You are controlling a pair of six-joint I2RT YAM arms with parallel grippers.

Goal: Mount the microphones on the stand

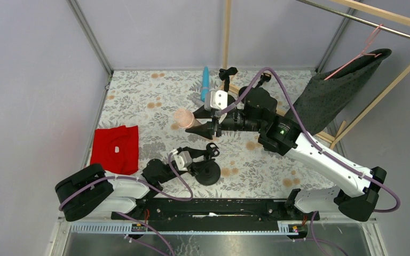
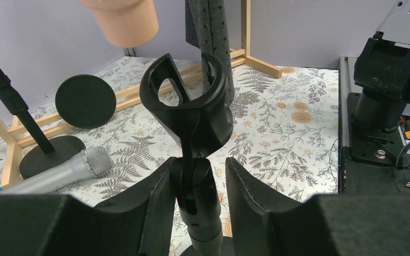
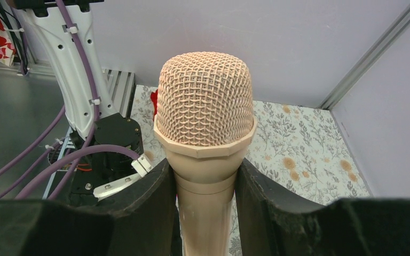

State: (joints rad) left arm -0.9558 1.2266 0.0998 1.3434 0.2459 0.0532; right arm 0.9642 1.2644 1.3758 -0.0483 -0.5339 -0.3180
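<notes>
Peach mic (image 3: 205, 122) sits clenched in the right pincer (image 3: 205, 178), mid-frame in the top view. Left wrist view alone clearly shows the silver mic (image 2: 69, 168), lower left. There the left pincer (image 2: 197, 178) straddles the stand (image 2: 192, 114), its grip unclear.

**Flowered bench carrying cloth, microphones and stands**

A leaf-and-flower printed cover is lying over the bench (image 1: 139, 90). A red cloth (image 1: 116, 149) is lying flat near its left edge. Toward the far side, a cyan-blue microphone (image 1: 205, 81) and a silver-grey microphone (image 2: 85, 162) are lying close together. A black stand (image 1: 208, 174) is sitting on its round base near the front, a second stand (image 2: 50, 154) is standing farther back, and wooden rails (image 2: 133, 93) are lying along the back right.
</notes>
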